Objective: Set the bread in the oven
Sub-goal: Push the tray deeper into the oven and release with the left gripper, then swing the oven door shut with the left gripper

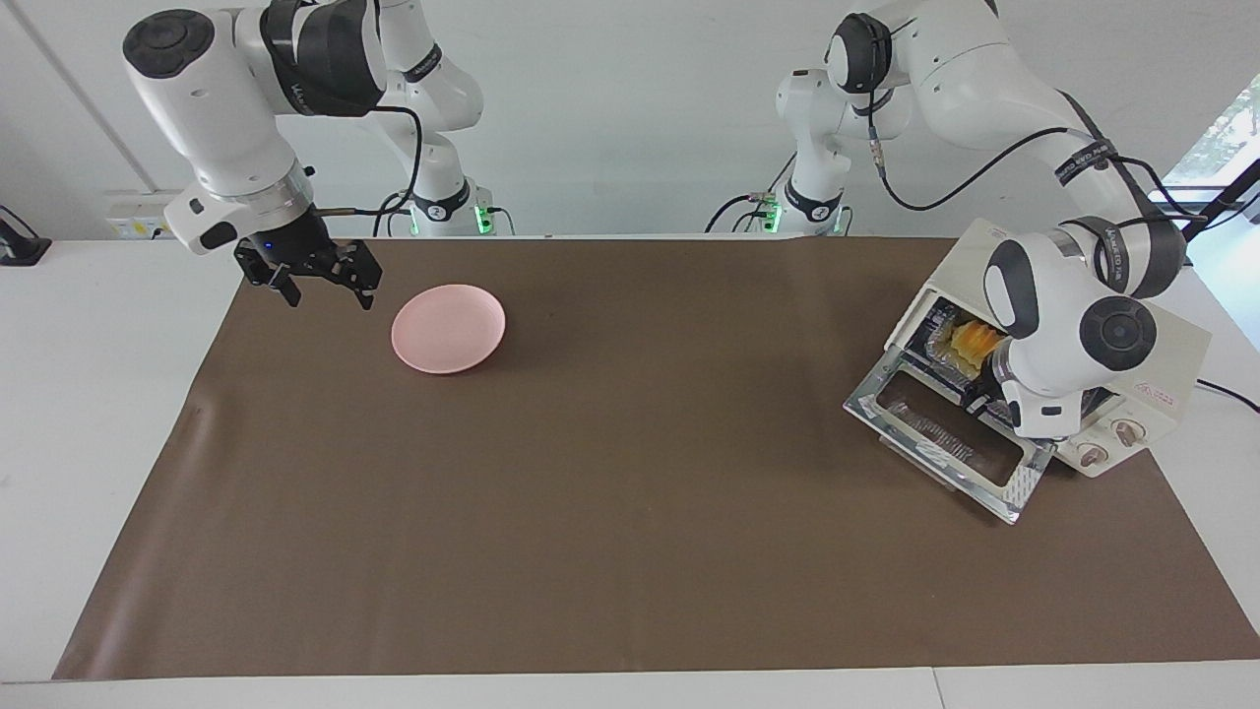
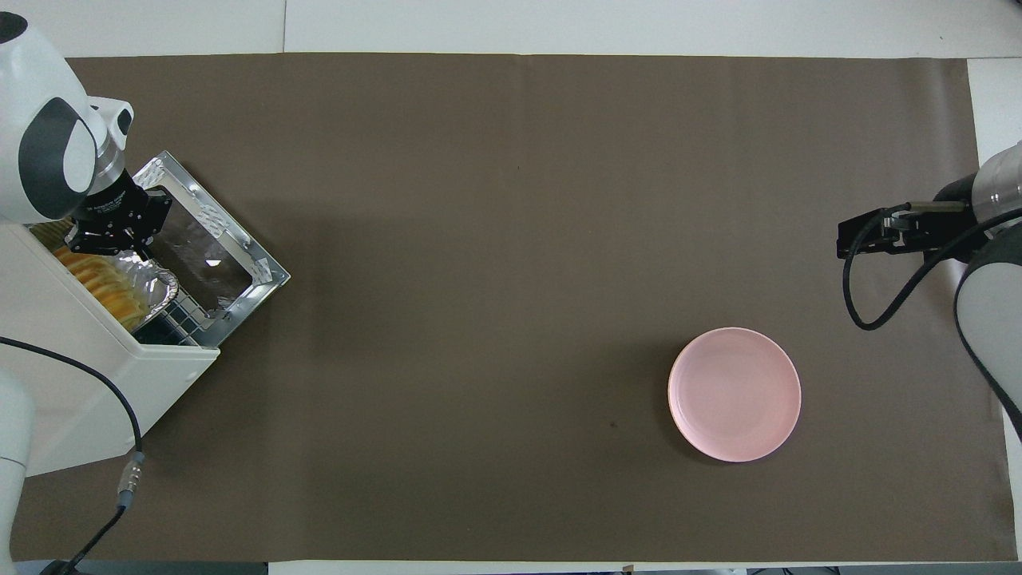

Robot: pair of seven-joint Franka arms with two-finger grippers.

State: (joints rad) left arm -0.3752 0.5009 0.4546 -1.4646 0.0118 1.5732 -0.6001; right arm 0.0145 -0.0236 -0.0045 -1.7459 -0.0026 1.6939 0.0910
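Observation:
The cream-white oven (image 1: 1166, 369) stands at the left arm's end of the table, its glass door (image 1: 945, 433) dropped open. The yellow-orange bread (image 1: 970, 345) lies in a silver foil tray (image 2: 160, 289) on the rack, just inside the oven's mouth; the bread also shows in the overhead view (image 2: 104, 283). My left gripper (image 2: 102, 238) is at the oven's mouth, over the open door and right at the tray's edge; its own wrist hides it in the facing view. My right gripper (image 1: 323, 281) is open and empty, waiting above the mat's edge beside the pink plate.
A round pink plate (image 1: 448, 328) lies empty on the brown mat (image 1: 630, 512) toward the right arm's end. The oven's cable (image 2: 120, 415) trails off toward the table's side.

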